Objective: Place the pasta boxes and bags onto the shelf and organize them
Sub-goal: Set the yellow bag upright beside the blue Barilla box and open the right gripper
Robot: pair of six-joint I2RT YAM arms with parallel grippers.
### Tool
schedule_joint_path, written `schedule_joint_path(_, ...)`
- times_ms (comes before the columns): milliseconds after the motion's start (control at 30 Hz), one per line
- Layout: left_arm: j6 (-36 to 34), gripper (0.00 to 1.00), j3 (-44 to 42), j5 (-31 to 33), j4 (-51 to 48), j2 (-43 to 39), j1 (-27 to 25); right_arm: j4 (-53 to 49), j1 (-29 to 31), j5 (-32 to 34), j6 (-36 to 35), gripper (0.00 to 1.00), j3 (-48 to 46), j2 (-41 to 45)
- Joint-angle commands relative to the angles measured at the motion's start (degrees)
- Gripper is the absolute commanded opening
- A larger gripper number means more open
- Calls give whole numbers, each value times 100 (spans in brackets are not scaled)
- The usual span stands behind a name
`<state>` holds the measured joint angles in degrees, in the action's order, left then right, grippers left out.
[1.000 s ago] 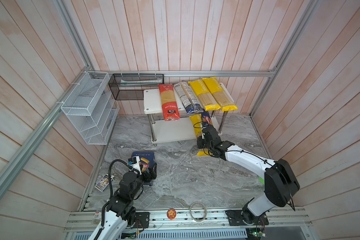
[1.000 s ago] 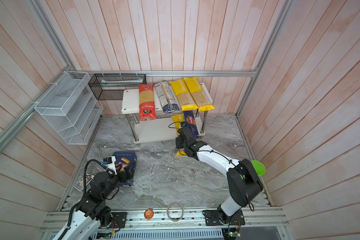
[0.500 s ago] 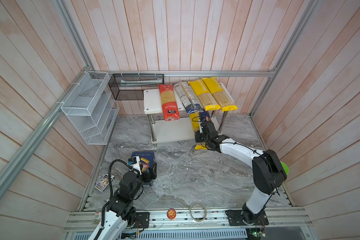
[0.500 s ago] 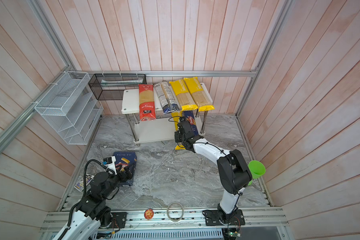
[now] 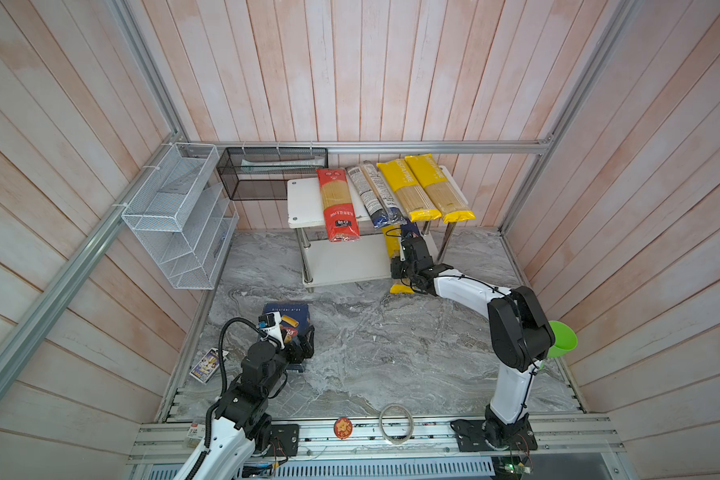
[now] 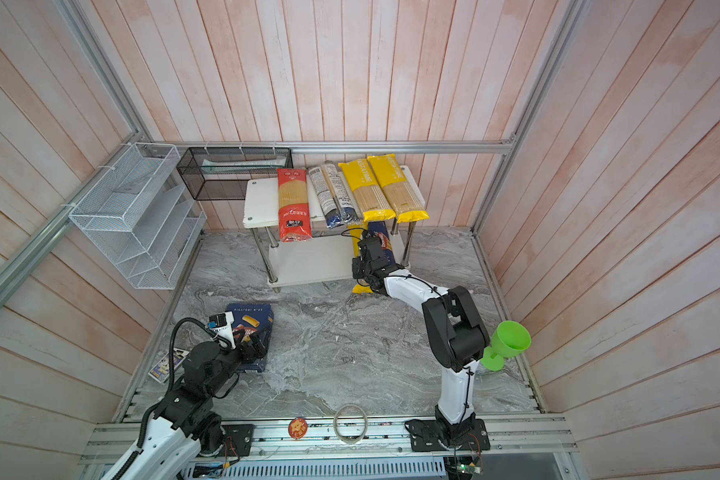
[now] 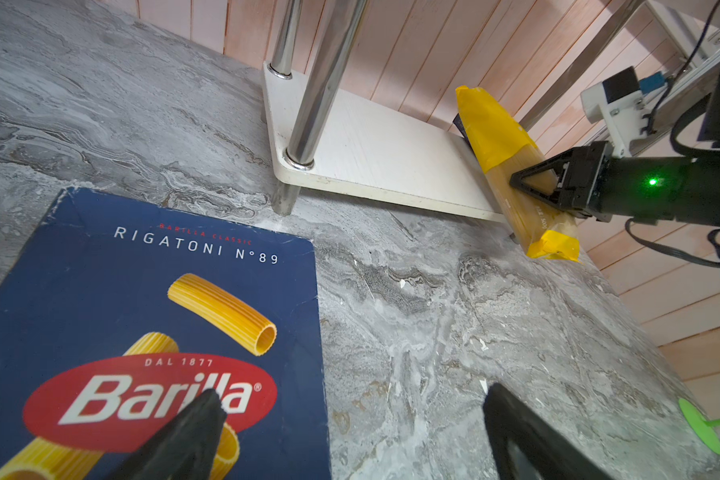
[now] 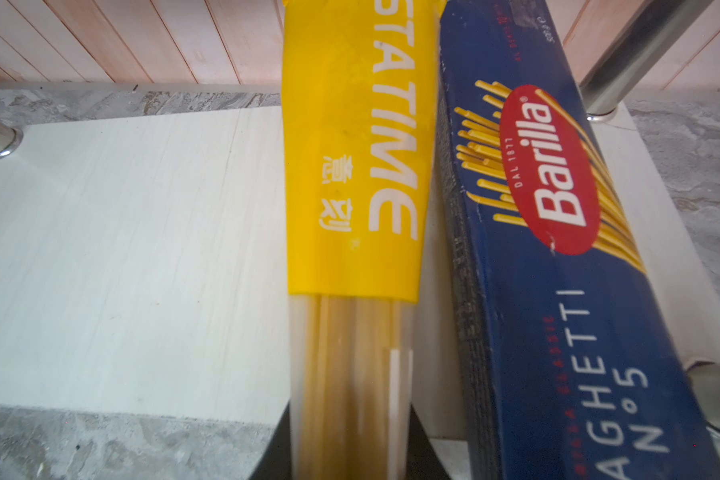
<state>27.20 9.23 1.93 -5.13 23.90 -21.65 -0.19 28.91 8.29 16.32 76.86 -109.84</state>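
Note:
The shelf (image 5: 304, 203) stands at the back wall. Its top board carries a red bag (image 5: 336, 203), a clear bag with a dark blue end (image 5: 375, 195) and two yellow bags (image 5: 408, 191). My right gripper (image 8: 350, 457) is shut on a third yellow bag (image 8: 350, 187). That bag lies lengthwise on the lower board (image 8: 121, 249), its near end (image 5: 400, 289) overhanging the front edge. The spaghetti box (image 8: 558, 249) lies right beside it. The rigatoni box (image 7: 142, 291) lies flat on the floor. My left gripper (image 7: 354, 419) hovers open over the box's right edge.
A white wire-mesh rack (image 5: 175, 216) hangs on the left wall beside a black mesh basket (image 5: 267, 170). A green cup (image 5: 562, 340) stands behind the right arm. A small card packet (image 5: 206, 365), a tape ring (image 5: 395, 424) and a red disc (image 5: 343, 428) lie near the front.
My right gripper has slid the yellow bag farther onto the lower board, toward the back wall. The left arm has stayed still.

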Motion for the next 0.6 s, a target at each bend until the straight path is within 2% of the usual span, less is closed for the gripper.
schedule_joint_path(0,-83,100,-28,53,126,-6,24,856,-52,-39,27,13,439,-25)
schedule_joint_path(133,-83,100,-32,44,134,2,25,860,-95,-48,54,17,529,-157)
schedule_joint_path(333,-83,100,-35,51,135,5,22,780,-140,-26,106,39,645,-248)
schedule_joint_path(567,-66,100,-30,70,108,-2,26,623,-141,-116,131,50,541,-152)
